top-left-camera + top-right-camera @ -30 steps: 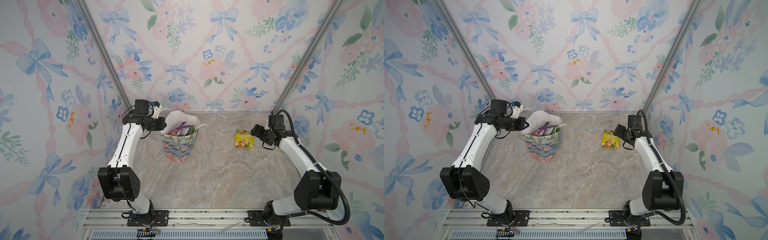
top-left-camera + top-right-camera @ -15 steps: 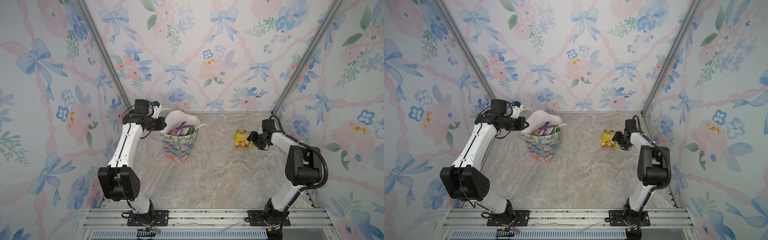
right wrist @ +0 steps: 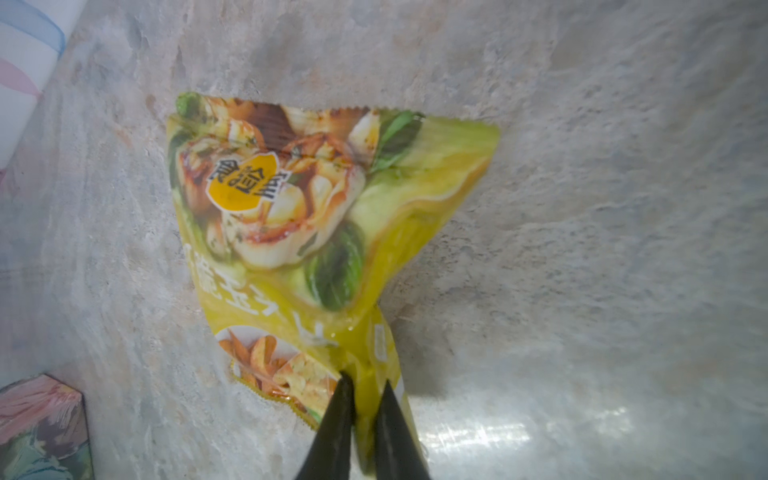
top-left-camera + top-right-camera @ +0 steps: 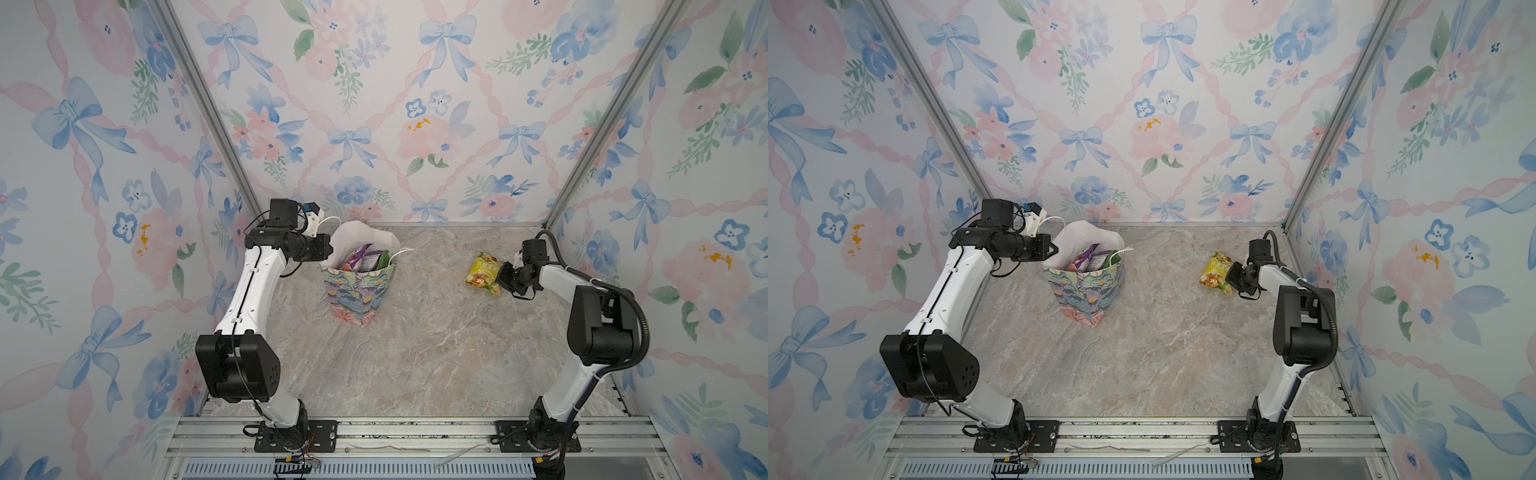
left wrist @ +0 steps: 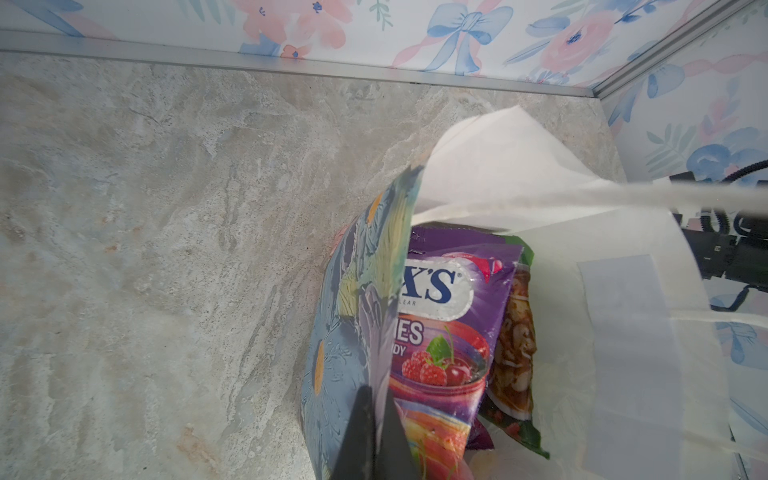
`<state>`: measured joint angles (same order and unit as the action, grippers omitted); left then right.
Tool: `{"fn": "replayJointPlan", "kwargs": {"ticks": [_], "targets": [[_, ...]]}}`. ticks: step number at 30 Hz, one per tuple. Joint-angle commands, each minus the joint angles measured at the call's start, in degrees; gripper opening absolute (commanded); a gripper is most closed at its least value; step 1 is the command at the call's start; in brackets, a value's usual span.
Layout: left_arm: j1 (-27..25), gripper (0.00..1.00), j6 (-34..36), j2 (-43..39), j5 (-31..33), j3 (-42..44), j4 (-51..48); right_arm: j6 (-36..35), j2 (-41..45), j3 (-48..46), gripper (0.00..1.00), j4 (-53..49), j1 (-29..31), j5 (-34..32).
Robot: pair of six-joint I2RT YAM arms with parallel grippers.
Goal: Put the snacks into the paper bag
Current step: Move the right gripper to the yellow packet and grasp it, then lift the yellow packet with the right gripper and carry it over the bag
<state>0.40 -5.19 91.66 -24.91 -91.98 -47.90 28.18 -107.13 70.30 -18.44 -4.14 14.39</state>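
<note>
The paper bag (image 4: 359,291) (image 4: 1086,291) stands upright at the back left in both top views, mouth open. Inside it are several snacks, among them a purple FOX'S packet (image 5: 449,316) and a green one (image 5: 515,353). My left gripper (image 5: 376,399) (image 4: 328,249) is shut on the bag's side wall at the rim. A yellow snack packet (image 3: 291,216) (image 4: 482,268) (image 4: 1216,270) lies on the marble floor at the back right. My right gripper (image 3: 365,386) (image 4: 500,276) is shut on that packet's near edge, which is crumpled between the jaws.
Flowered walls with slanted aluminium posts (image 4: 582,166) close in the back and both sides. A metal rail (image 4: 395,436) carrying both arm bases runs along the front. The bag's white cord handle (image 4: 401,251) sticks out toward the middle. A corner of the bag (image 3: 41,428) shows in the right wrist view.
My right arm has folded down toward the floor and its gripper has gone from open to shut on the yellow packet's edge. The left arm and bag have not moved.
</note>
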Motion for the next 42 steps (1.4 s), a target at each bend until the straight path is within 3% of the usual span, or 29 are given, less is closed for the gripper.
{"fn": "replayJointPlan", "kwargs": {"ticks": [1,8,24,32,42], "targets": [[0.5,0.00,0.3,-0.3,0.7,0.8,-1.3,0.2,3.1,-1.2,0.04,1.0,0.1,1.7],[0.6,0.00,0.1,0.2,0.5,1.1,-1.2,0.2,8.4,0.3,0.00,-0.8,4.2,1.9],[0.7,0.00,0.0,-0.1,0.6,0.8,-1.2,2.4,17.7,17.5,0.00,-9.2,21.0,-2.5],[0.7,0.00,0.1,-0.4,0.6,0.9,-1.2,2.6,17.0,30.2,0.00,-10.4,31.1,-5.8],[0.7,0.00,0.0,-0.6,0.6,0.9,-1.2,0.6,7.2,46.4,0.00,-12.7,42.5,-9.4]]}}
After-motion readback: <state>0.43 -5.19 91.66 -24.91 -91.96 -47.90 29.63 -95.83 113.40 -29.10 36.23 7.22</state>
